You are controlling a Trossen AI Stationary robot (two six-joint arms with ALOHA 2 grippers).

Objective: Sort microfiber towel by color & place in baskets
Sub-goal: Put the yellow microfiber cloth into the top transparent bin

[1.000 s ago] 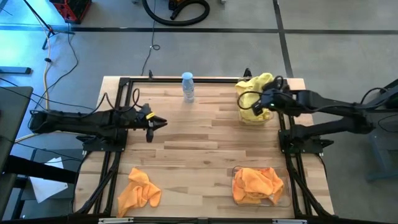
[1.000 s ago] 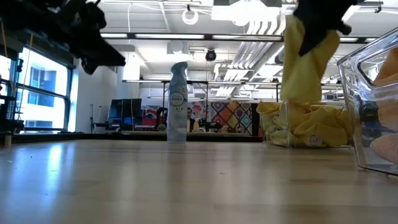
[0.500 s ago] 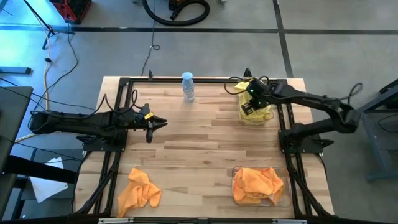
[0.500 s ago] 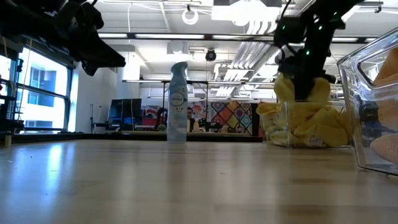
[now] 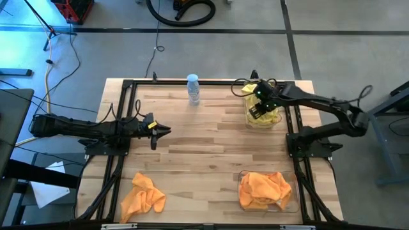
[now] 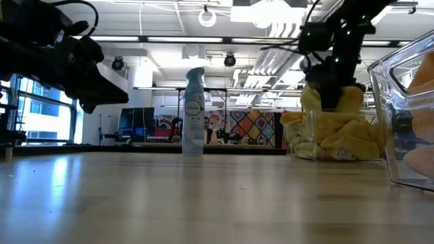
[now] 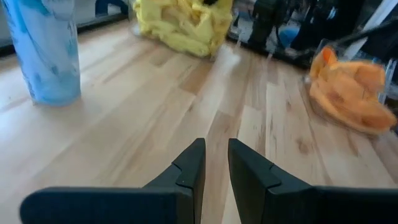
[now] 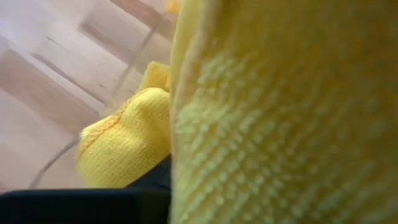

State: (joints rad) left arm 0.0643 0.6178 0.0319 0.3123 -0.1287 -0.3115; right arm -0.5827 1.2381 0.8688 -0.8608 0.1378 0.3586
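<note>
Yellow microfiber towels (image 5: pixel 267 116) (image 6: pixel 336 135) fill the clear basket (image 5: pixel 248 121) at the table's far right. My right gripper (image 5: pixel 257 110) (image 6: pixel 332 78) points down into that pile, and yellow cloth (image 8: pixel 280 124) covers most of its wrist view. Orange towels (image 5: pixel 263 189) lie bunched in the second clear basket (image 5: pixel 296 203) at the near right. One loose orange towel (image 5: pixel 142 197) rests crumpled on the table near its near left corner. My left gripper (image 5: pixel 160 130) (image 7: pixel 216 168) hovers slightly open over the table's left middle, touching nothing.
A small clear bottle (image 5: pixel 192 89) (image 6: pixel 193 112) stands upright near the far edge. A black metal frame (image 5: pixel 124 89) runs along the table's left, far and right sides. Bare wood lies in the table's middle between the arms.
My right gripper went down and toward the table's left, into the far right basket. The yellow towel that hung below it a second ago now sits bunched on the pile there. My left gripper sank a little and shifted slightly toward the near edge.
</note>
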